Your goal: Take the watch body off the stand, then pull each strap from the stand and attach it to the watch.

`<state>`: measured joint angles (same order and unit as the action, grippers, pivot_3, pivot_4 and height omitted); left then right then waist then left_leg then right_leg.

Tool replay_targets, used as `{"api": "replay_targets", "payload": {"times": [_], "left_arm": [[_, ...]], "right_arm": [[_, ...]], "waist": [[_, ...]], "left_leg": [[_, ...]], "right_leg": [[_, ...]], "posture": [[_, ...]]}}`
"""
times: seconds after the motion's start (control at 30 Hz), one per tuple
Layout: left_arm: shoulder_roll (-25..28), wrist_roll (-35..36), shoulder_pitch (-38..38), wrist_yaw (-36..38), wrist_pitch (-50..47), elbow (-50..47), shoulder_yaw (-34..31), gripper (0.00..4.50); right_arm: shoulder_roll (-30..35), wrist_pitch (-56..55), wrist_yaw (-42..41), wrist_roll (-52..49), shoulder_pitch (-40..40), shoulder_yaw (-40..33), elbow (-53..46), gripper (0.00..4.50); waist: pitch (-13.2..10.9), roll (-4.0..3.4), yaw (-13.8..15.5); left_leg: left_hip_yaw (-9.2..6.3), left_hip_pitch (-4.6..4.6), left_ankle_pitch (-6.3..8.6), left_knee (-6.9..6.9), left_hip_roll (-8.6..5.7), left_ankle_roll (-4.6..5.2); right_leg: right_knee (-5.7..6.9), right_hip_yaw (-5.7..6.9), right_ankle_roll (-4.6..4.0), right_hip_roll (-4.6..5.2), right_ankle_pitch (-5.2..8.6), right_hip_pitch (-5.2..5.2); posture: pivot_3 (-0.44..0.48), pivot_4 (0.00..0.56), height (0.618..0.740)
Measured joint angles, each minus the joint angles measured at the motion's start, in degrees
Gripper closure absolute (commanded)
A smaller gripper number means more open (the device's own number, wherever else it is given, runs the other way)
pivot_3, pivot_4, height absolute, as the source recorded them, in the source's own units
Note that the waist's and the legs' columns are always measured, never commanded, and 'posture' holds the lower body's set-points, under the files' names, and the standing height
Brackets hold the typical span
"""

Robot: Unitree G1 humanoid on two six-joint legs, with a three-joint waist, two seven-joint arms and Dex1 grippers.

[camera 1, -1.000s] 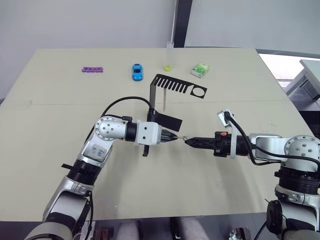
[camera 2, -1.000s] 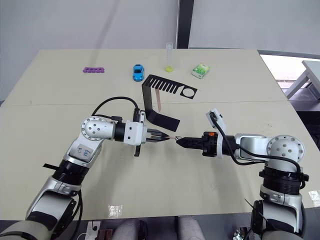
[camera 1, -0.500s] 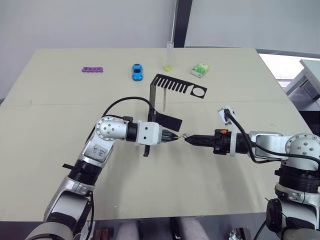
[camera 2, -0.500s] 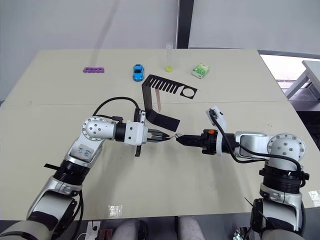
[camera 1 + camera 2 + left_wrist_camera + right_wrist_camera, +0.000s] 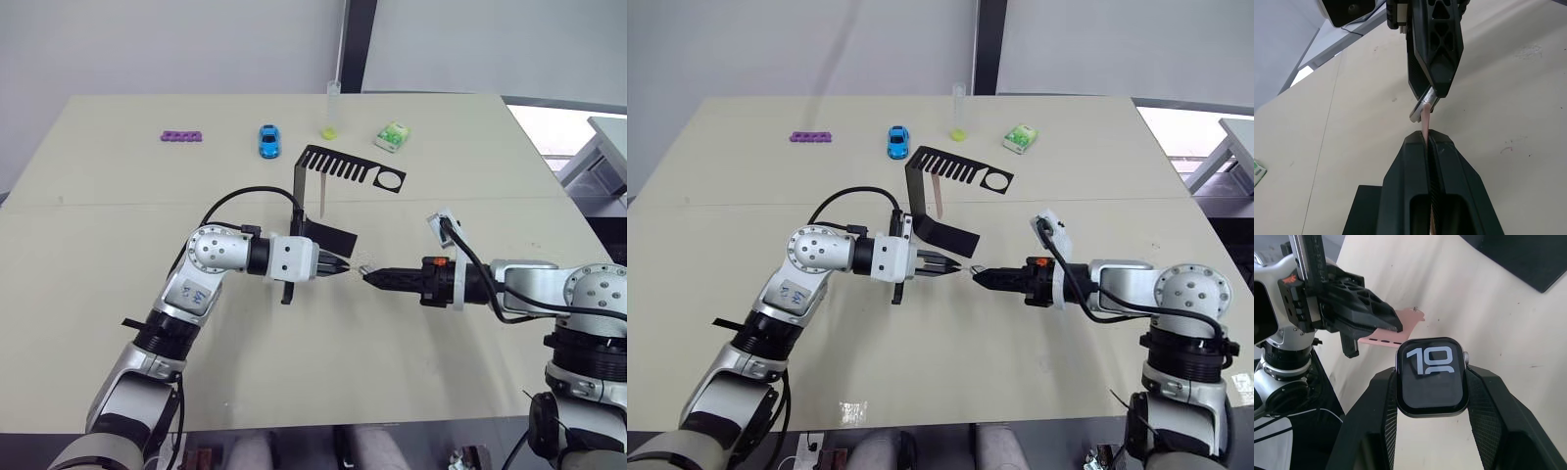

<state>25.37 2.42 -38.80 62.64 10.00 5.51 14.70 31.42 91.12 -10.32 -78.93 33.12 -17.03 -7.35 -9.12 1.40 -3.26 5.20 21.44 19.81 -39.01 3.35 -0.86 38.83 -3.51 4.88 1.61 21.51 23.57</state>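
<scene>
The watch body [image 5: 1432, 377], clamped between the two black fingers of the right gripper [image 5: 1432, 396], displays the large white numerals "10" on its dark screen, above the rounded tops of a second row of digits too cut off to read. No other lettering on the table or the objects on it can be made out.

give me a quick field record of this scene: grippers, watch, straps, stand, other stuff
left gripper: shut on a pink strap
right gripper: shut on the watch body, screen lit
meeting point: strap tip at the watch's edge, above the table
stand: upright behind the grippers, second strap hanging from its slotted arm
far side: purple piece, blue toy car, tube, green box
</scene>
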Motion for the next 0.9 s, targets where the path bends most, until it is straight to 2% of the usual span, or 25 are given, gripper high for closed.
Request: {"api": "replay_targets", "payload": {"times": [0.9], "left_arm": [[-0.5,-0.3,-0.3,-0.8,-0.1,0.0,0.0,4.5]], "right_arm": [[1.2,-2.5,1.7,-2.6,0.1,1.2,0.9,2.98]], "waist": [[0.0,0.0,0.0]], "left_leg": [[0.0,0.01,0.0,0.0,0.01,0.0]], "right_leg": [[-0.02,0.0,0.0,0.0,0.0,0.0]], "posture": [[0.0,0.15,0.74]]}}
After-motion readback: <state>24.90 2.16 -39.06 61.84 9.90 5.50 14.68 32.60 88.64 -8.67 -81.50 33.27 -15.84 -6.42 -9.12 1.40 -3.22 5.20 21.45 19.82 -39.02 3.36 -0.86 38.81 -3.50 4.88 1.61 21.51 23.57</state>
